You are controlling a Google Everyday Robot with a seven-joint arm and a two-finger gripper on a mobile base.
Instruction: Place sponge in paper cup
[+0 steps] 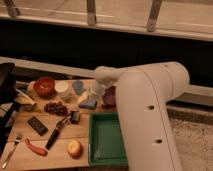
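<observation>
The blue sponge (88,104) lies flat on the wooden table, left of the dark purple bowl (109,96). My gripper (93,95) hangs from the white arm directly over the sponge's top edge, open, its pale fingers pointing down at the sponge. The white paper cup (62,89) stands upright to the left of the sponge, between the red-orange bowl (45,86) and a small rounded grey-blue object (78,86). Nothing is in the cup that I can see.
A green tray (107,139) sits at the front right. Grapes (56,107), a black-handled knife (56,132), a dark flat bar (37,125), a red chili (35,148), a round fruit (74,148), a fork (11,150) and a banana (22,98) are spread over the table's left half.
</observation>
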